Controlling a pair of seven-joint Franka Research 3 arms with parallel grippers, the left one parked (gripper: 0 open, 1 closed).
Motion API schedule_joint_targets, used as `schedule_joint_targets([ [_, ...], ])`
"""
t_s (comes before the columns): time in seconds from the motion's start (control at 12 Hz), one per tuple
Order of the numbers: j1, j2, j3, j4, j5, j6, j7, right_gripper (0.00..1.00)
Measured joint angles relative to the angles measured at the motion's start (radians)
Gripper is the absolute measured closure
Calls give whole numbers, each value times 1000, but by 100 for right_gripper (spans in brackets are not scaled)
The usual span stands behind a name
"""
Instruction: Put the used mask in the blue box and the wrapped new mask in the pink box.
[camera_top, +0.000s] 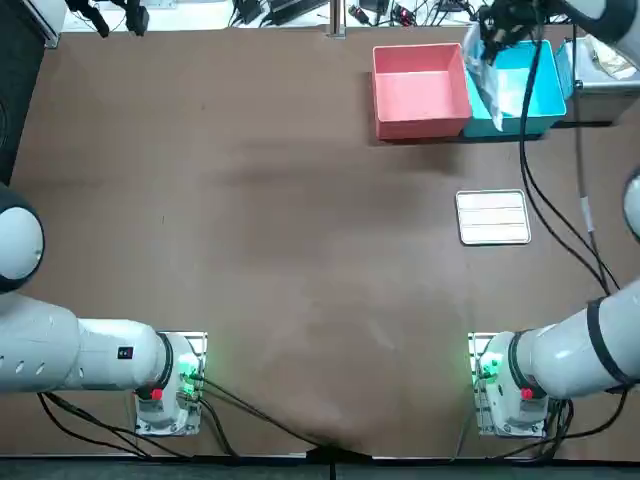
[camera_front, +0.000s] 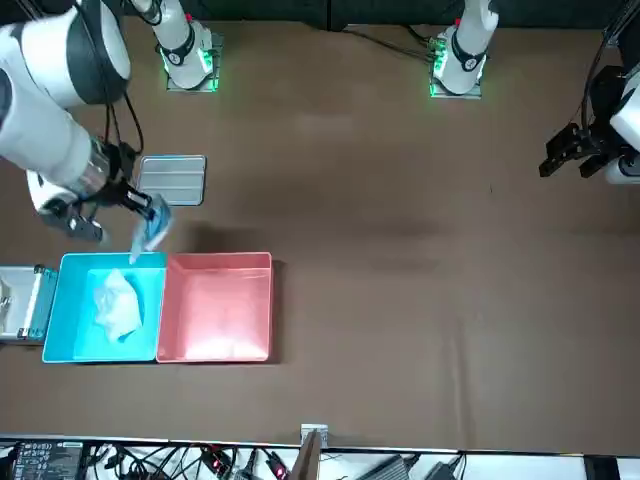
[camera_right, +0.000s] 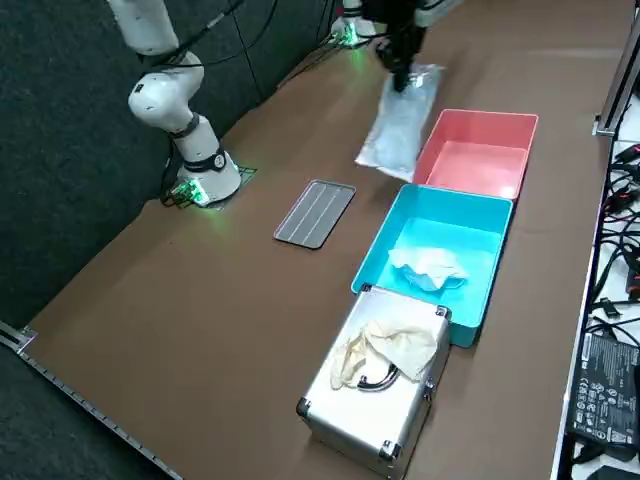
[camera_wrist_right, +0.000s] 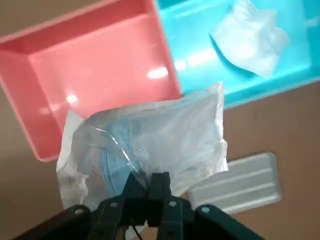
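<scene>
1. Brown tabletop (camera_top: 250, 220), with two boxes side by side at its far edge, touching.
2. Right pincer (camera_wrist_right: 147, 181): clamped shut on one edge of the wrapped mask (camera_wrist_right: 150, 135), held in the air near where the boxes meet.
3. Below: pink box (camera_wrist_right: 100, 70) with nothing in it; blue box (camera_wrist_right: 200, 55) with the used mask (camera_wrist_right: 250, 37) already inside.
4. Second step in hand, by the look of it.
5. Next: shift fully over the pink box, lower, release.

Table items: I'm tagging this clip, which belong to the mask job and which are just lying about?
Job: right hand, near the boxes, holding wrapped new mask; used mask in blue box; pink box.
Lying about: grey tray; metal case; cloth on it.
</scene>
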Motion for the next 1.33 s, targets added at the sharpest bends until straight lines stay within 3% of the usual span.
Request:
schedule_joint_targets([
  [0.58, 87, 312, 1, 367, 20, 33, 126, 98],
  [0.92, 119, 419, 1, 416, 20, 68, 162, 98],
  [1.25, 126, 465, 1, 420, 20, 72, 166, 98],
  [1.33, 128, 471, 1, 420, 20, 71, 170, 92],
])
